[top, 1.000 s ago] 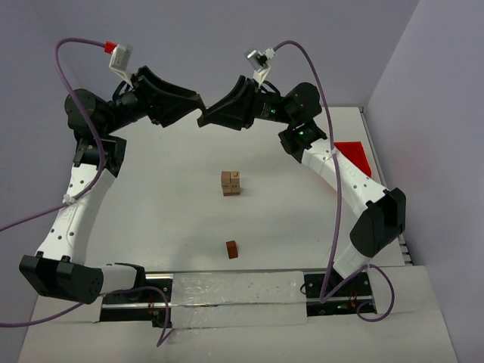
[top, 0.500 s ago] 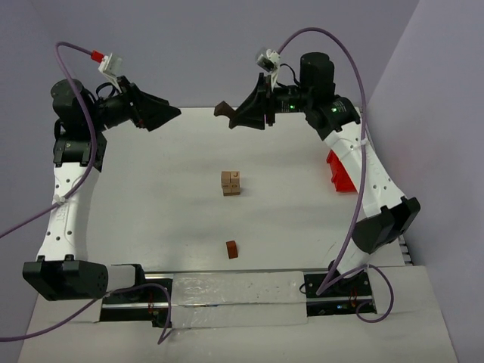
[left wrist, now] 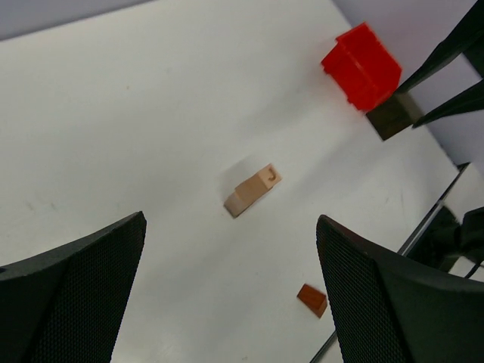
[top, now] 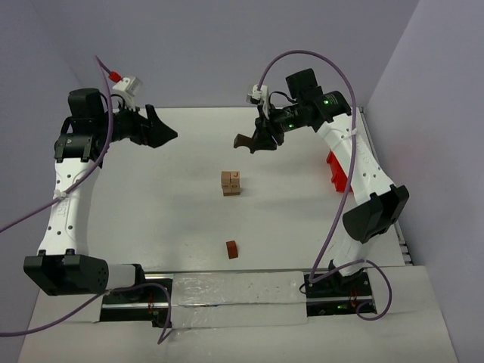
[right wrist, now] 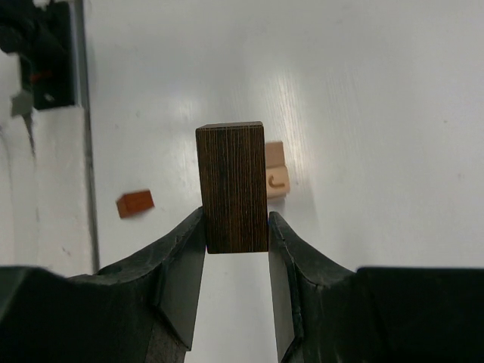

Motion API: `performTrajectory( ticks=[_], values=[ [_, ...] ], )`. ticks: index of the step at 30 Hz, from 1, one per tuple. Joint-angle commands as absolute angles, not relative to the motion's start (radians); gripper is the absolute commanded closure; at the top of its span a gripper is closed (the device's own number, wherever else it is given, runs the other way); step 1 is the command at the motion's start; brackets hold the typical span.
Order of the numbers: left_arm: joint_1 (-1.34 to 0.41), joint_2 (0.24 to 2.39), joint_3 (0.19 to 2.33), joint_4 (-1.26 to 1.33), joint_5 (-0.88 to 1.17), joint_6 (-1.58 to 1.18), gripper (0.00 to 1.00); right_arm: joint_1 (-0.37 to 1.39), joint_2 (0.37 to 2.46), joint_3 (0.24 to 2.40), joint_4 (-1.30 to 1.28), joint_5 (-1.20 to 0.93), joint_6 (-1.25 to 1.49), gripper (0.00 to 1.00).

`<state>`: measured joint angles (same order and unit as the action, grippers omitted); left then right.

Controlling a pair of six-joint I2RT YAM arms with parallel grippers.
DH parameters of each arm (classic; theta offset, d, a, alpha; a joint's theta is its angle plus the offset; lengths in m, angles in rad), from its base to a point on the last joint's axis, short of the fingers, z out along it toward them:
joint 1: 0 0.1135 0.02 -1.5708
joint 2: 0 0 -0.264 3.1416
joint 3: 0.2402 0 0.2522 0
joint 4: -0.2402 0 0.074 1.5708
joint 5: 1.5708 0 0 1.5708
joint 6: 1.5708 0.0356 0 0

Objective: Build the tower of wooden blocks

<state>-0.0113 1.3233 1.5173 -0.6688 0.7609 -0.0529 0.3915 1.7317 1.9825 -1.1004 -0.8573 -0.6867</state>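
Toward the table's (top: 151,212) far edge, the right gripper (right wrist: 235,223) (clamped on a dark block (right wrist: 231,181); left gripper (top: 161,127) wide apart, empty) should square it over the tan stack (top: 231,183) before lowering.

2 white arms (top: 66,215) with black joints, black fingers (left wrist: 76,287) and purple cables (top: 302,52)
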Motion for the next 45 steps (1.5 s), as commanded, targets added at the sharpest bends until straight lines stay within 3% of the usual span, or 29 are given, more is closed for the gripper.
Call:
performTrajectory(
  ticks=[1,26,45],
  values=[
    [-0.008,1.343,1.513,-0.8,0.696,0.099,0.01,0.383,1.754,2.083,-1.237,-0.77,-0.858,1.0],
    [-0.008,1.489,1.55,-0.963,0.651,0.207,0.01,0.395,1.929,2.21,-1.406,-0.575,-1.058,1.0],
    [-0.008,1.529,1.561,-0.939,0.654,0.169,0.01,0.555,1.989,2.141,-1.283,-0.525,-0.996,1.0]
  ],
)
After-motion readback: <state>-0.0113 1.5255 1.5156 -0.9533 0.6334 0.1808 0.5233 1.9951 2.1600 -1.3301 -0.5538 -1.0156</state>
